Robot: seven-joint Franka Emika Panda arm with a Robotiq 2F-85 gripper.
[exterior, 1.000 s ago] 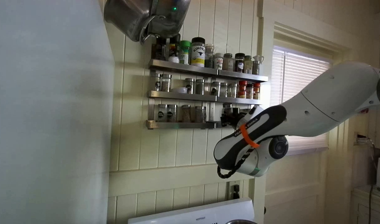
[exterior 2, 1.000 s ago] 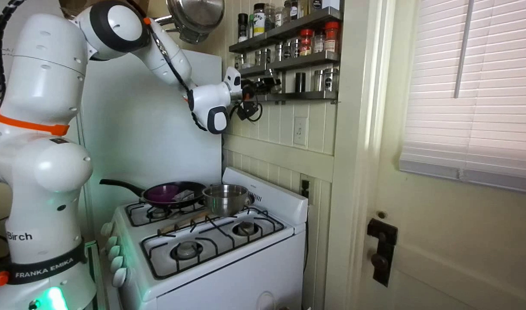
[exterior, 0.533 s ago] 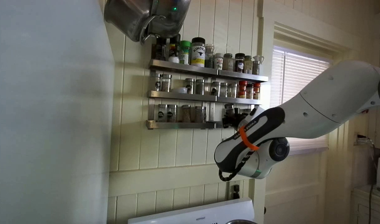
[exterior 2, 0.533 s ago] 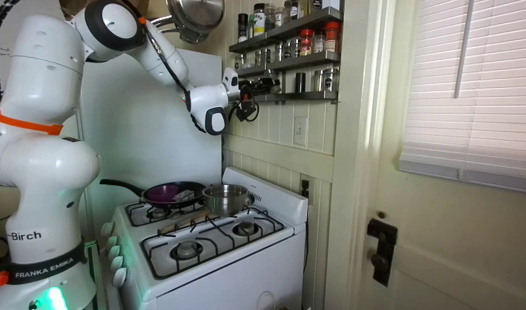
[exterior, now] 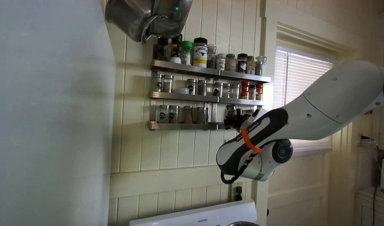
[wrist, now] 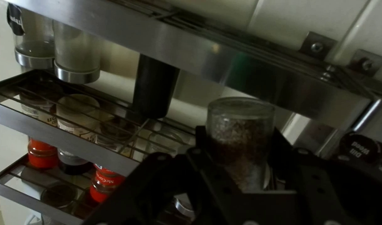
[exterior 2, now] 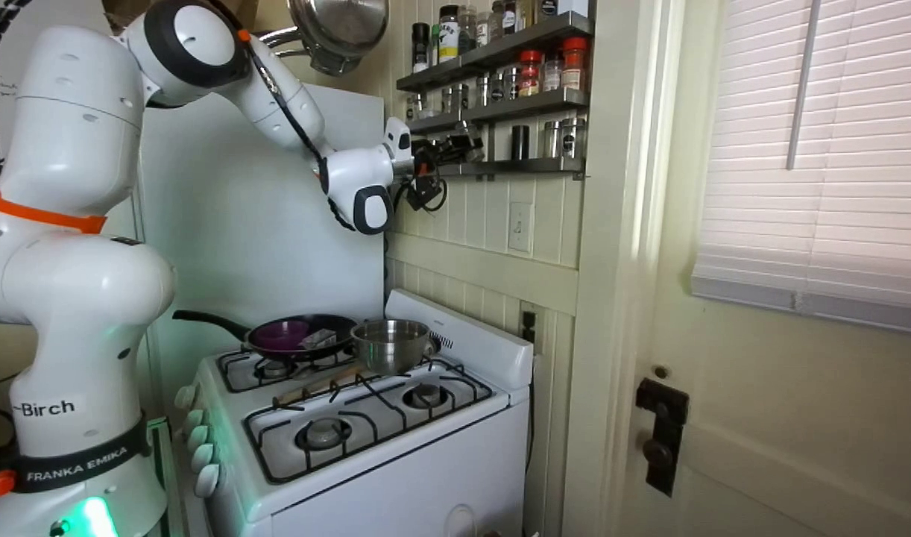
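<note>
My gripper (wrist: 240, 140) is shut around a clear glass jar (wrist: 241, 122) with brown and whitish grains inside. The wrist picture stands upside down, so the jar's base points up there. Its base shows close to the rail of the lowest shelf (wrist: 191, 47); whether they touch I cannot tell. In an exterior view the dark gripper (exterior: 234, 121) is in front of the right part of that shelf, with a silvery jar lid (exterior: 231, 107) just above. From another side the gripper (exterior 2: 455, 149) reaches toward the shelves, partly covering the jar.
A black container (wrist: 155, 87) and lidded glass jars (wrist: 77, 56) stand on the lowest shelf, and a Dill Weed jar (wrist: 359, 150) is close on the gripper's other side. The middle shelf (exterior: 184, 97) runs above. Below are a stove (exterior 2: 396, 477), steel pot (exterior 2: 391, 347) and frying pan (exterior 2: 336, 328).
The arm has shifted slightly, drawing the gripper and jar a little back from the shelves, mostly in the earlier half second. Since then it is nearly still. The grip looks the same.
</note>
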